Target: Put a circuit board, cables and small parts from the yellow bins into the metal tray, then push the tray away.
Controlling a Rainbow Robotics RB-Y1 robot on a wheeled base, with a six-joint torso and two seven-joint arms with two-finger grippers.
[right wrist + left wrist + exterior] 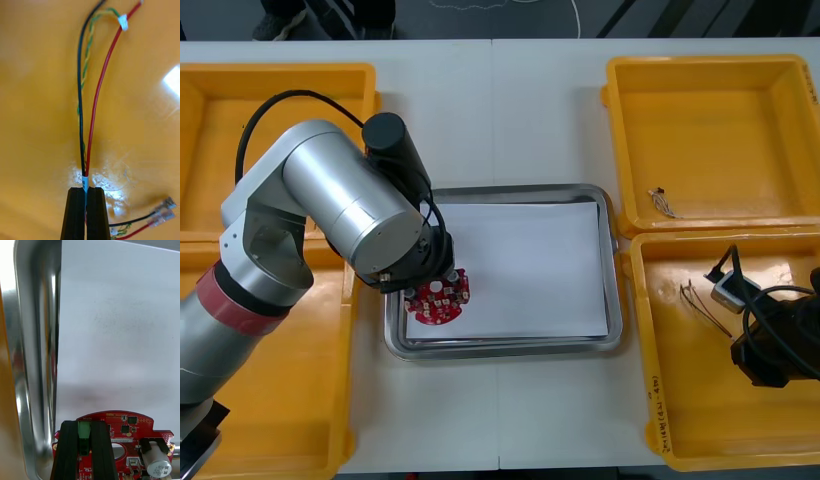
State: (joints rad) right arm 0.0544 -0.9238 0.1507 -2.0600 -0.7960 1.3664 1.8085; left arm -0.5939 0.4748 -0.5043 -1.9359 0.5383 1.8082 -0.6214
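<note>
The light desk (510, 110) has yellow bins (625, 150) at 9 o'clock and 3 o'clock, two on each side. The metal tray (510, 189) sits in the middle between them and is white inside. A small bundle of thin wires lies alone in the far bin at 2 o'clock. Nothing lies on the white floor of the tray past the board.

The left arm (340, 200) is bent like an elbow. It reaches from 8 o'clock over the tray's near left corner. The right arm (780, 345) comes in from the edge at 4 o'clock and dips low into the near right bin (650, 400).

The round red circuit board (438, 296) is at the tray's 8 o'clock corner, close to the shiny tray wall (33, 333). The left pincer (84, 424) is right on top of it. Its two black fingers (69, 450) pinch a green part (84, 429) that stands up on the board.

The cables (80, 93) are in the near right bin. One is black, one is red, and one is twisted yellow and green. The right pincer (86, 190) is pressed tight on them at a little white label (85, 182). The cables run straight out from its fingertips over the bin floor. Their metal ends lie just beside the fingers.
</note>
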